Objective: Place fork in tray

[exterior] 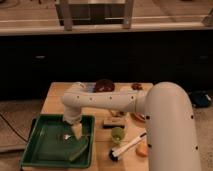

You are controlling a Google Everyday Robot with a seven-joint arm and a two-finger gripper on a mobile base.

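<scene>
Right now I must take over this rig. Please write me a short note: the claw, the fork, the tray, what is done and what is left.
Claw: low over the middle of the tray, at the end of the white arm reaching in from the right.
Fork: a small pale piece just left of the claw, inside the tray; whether it is released is unclear.
Done: the fork has reached the tray.
Left: lift the arm out.
</scene>
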